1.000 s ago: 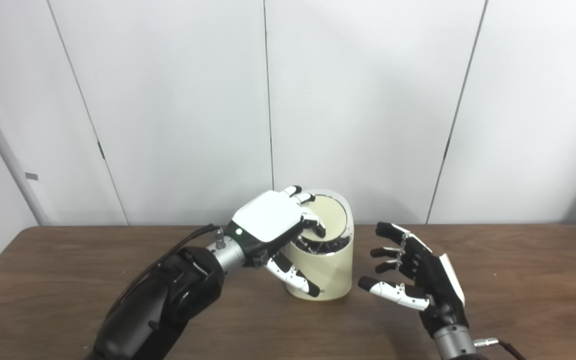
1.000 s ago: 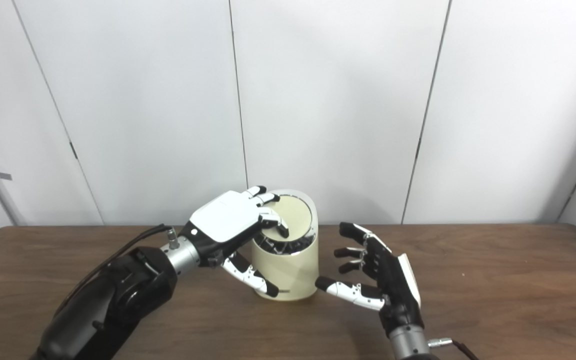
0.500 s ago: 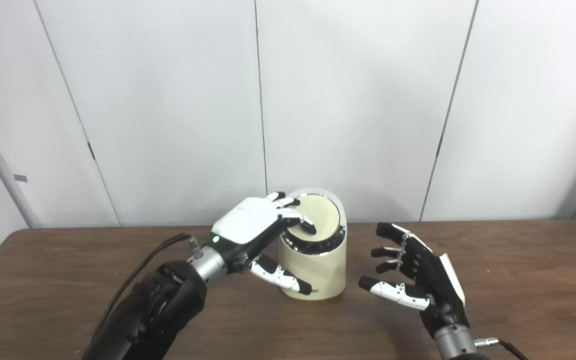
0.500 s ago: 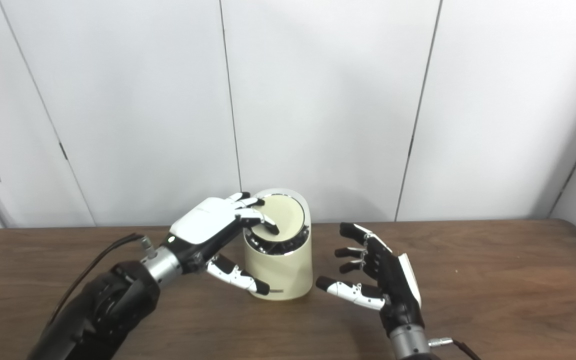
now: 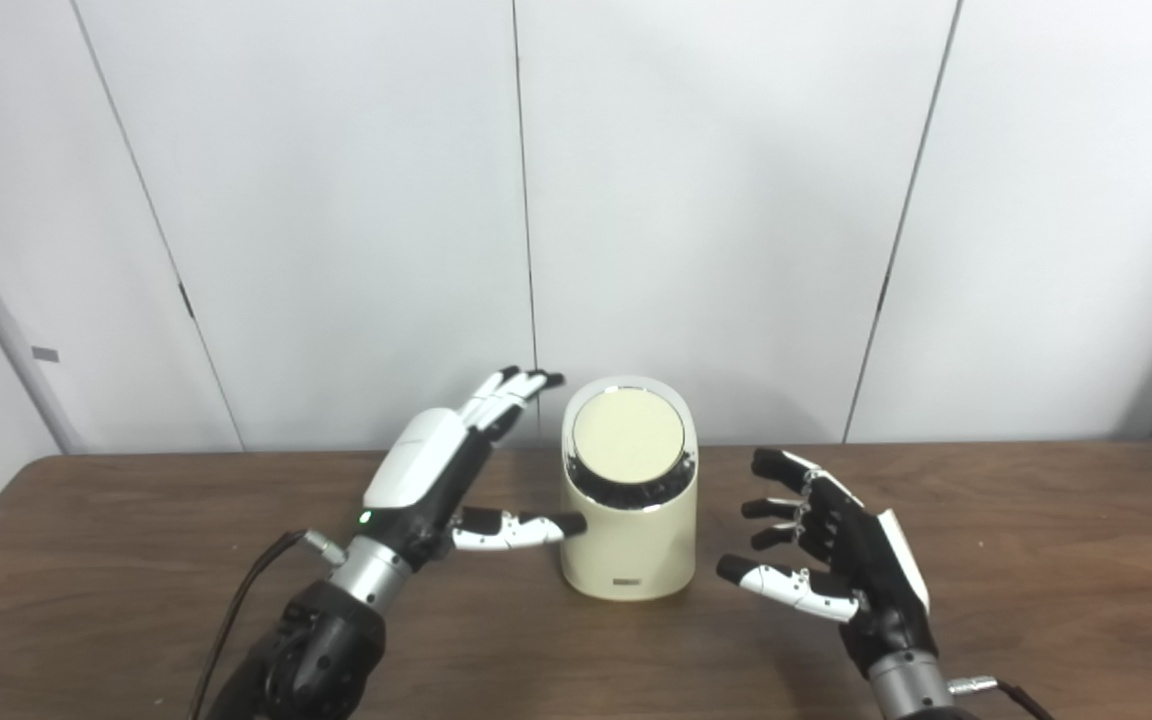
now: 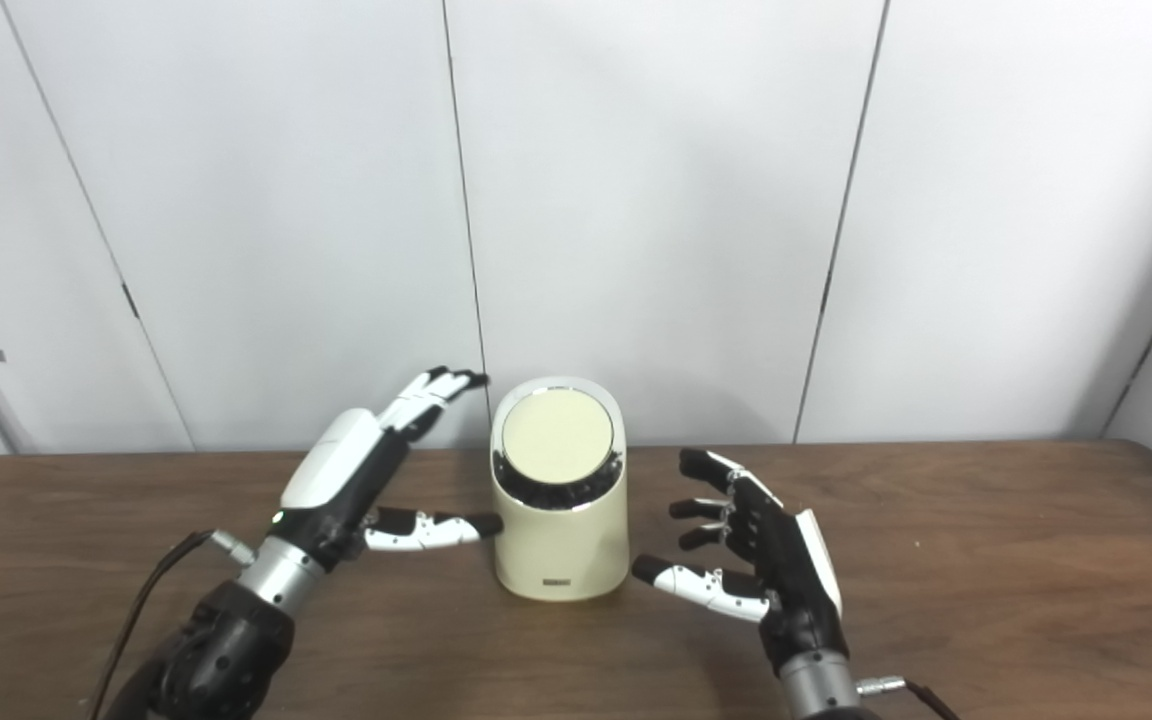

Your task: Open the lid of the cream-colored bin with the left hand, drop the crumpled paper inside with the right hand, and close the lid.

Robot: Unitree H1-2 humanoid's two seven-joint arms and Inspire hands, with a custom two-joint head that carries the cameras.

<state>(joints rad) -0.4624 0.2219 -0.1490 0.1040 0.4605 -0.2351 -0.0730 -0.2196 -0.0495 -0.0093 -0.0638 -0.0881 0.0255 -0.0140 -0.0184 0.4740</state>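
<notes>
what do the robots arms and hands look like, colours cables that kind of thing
Both arms are glossy black, with a silver metal wrist cuff. The left hand has a white back shell, a small green light near the wrist and black-tipped white fingers. The right hand shows a black palm with a white edge. A dark cable leaves each wrist.

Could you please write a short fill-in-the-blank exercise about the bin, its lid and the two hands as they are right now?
1. The round lid of the cream-colored bin is ____.
2. The bin stands ____ the left hand and the right hand.
3. Both hands hold ____, with fingers spread.
4. The bin rests on a ____ table.

Missing words: closed; between; nothing; wooden
</notes>
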